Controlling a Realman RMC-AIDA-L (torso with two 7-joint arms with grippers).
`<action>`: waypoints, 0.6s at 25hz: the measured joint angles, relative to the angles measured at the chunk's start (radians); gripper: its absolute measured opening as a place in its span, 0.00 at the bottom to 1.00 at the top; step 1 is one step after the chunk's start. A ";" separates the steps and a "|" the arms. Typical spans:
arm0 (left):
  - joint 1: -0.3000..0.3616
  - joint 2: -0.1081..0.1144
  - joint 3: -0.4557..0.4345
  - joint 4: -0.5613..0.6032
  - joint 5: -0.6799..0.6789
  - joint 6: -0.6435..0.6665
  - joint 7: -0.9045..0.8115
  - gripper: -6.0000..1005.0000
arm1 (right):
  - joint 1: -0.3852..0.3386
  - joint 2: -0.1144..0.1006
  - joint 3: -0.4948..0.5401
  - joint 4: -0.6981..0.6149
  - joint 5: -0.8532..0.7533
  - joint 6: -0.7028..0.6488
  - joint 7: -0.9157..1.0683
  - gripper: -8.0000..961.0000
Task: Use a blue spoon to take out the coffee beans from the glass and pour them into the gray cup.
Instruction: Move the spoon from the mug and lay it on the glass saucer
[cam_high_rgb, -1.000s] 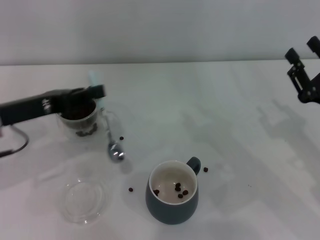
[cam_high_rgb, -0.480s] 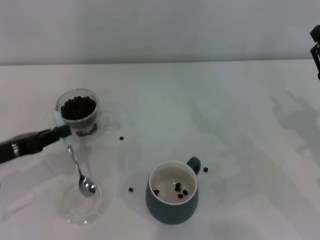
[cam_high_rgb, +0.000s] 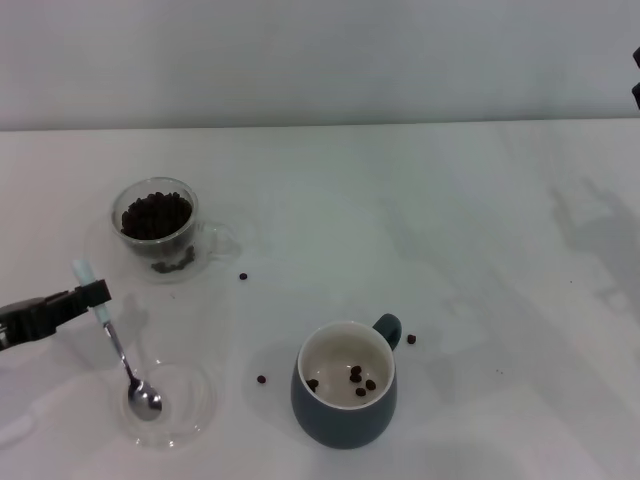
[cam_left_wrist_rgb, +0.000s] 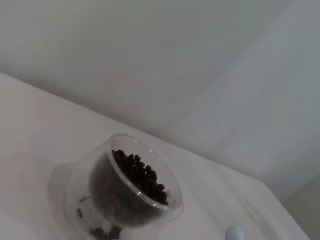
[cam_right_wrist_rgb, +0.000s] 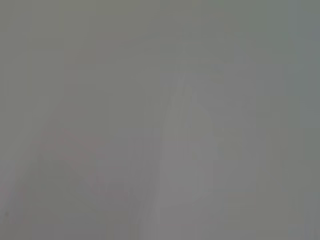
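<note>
My left gripper (cam_high_rgb: 97, 295) reaches in from the left edge, in front of the glass, and is shut on the pale handle of the blue spoon (cam_high_rgb: 118, 355). The spoon hangs slanted, its metal bowl down in the clear saucer (cam_high_rgb: 195, 400). The glass (cam_high_rgb: 157, 222) stands at the back left, holding a heap of coffee beans (cam_high_rgb: 156, 213); the left wrist view shows the glass (cam_left_wrist_rgb: 125, 192), its beans (cam_left_wrist_rgb: 142, 175) and the spoon's handle tip (cam_left_wrist_rgb: 234, 233). The gray cup (cam_high_rgb: 345, 410) stands at the front centre with a few beans (cam_high_rgb: 358, 380) inside. Only a sliver of my right gripper (cam_high_rgb: 636, 78) shows at the far right edge.
Loose beans lie on the white table: one right of the glass (cam_high_rgb: 243, 277), one left of the gray cup (cam_high_rgb: 262, 379), one by its handle (cam_high_rgb: 411, 339). The right wrist view is a blank grey surface.
My left gripper carried the spoon from beside the glass toward the front left, and the spoon's bowl now rests in the saucer. The right arm drew back to the right edge.
</note>
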 joint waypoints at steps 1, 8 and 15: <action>0.001 0.000 0.000 -0.004 0.002 -0.004 0.002 0.12 | 0.000 0.000 -0.001 0.000 0.000 0.000 0.000 0.51; -0.018 -0.002 -0.007 -0.064 0.005 -0.034 0.026 0.13 | 0.000 0.001 -0.009 -0.011 -0.009 0.000 0.012 0.51; -0.057 -0.008 -0.003 -0.115 0.008 -0.065 0.028 0.14 | 0.003 0.002 -0.011 -0.013 -0.009 0.002 0.016 0.51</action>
